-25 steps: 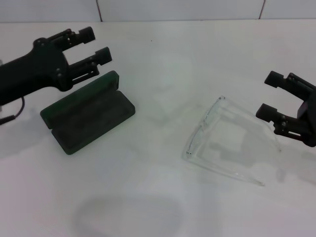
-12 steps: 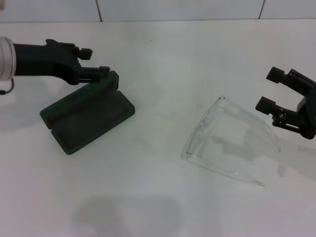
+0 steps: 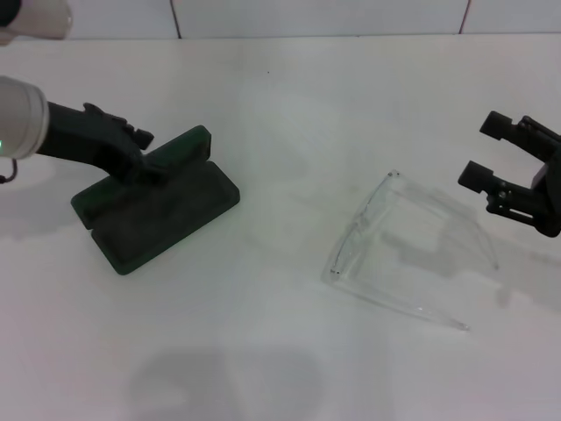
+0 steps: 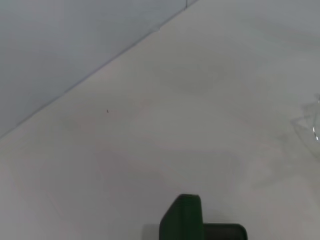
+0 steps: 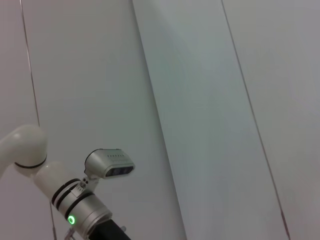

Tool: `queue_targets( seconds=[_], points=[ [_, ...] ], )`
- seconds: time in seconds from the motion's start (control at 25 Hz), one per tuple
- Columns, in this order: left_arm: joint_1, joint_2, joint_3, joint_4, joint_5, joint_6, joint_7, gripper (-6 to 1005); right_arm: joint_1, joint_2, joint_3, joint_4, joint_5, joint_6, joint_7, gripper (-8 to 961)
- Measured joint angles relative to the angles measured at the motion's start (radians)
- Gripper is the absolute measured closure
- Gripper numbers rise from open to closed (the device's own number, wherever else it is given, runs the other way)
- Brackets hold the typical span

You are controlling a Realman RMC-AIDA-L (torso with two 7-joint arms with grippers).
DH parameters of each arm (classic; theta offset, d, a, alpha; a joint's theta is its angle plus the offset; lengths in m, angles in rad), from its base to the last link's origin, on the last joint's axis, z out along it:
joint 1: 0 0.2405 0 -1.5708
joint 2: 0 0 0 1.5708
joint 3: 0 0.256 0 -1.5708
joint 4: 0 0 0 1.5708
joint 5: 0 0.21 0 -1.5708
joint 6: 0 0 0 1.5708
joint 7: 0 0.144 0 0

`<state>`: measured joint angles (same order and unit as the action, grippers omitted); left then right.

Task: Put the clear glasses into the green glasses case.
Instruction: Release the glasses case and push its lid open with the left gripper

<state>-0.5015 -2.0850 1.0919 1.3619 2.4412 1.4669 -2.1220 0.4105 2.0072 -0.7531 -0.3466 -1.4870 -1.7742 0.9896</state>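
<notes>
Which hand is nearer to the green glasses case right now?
Left. The left hand is down at the open green glasses case, over its lid side. The right hand, fingers open, hovers far across the table, beyond the clear glasses.

The green glasses case (image 3: 158, 202) lies left, the clear glasses (image 3: 412, 254) well apart right.

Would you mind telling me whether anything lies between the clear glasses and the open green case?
Nothing visible does. The white table between the clear glasses and the green glasses case is bare. The left claw rests at the case's open lid. The right claw, fingers open, hangs just beyond the glasses.
</notes>
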Motion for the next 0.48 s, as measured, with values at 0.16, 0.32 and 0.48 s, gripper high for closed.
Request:
queue_targets(
  seconds=[0.16,0.32,0.48],
  points=[
    [-0.020,-0.001,0.027,-0.036,0.022,-0.007,-0.024,335,0.004,-0.001,0.000,-0.004,0.000,0.001,0.000,95],
    [-0.043,-0.001,0.031,-0.062,0.071,-0.028,-0.042,336,0.005,0.000,0.000,-0.005,-0.001,0.001,-0.002,95],
    [-0.070,-0.001,0.032,-0.092,0.111,-0.036,-0.052,337,0.003,0.001,0.000,-0.002,-0.001,0.001,-0.006,95]
  ],
)
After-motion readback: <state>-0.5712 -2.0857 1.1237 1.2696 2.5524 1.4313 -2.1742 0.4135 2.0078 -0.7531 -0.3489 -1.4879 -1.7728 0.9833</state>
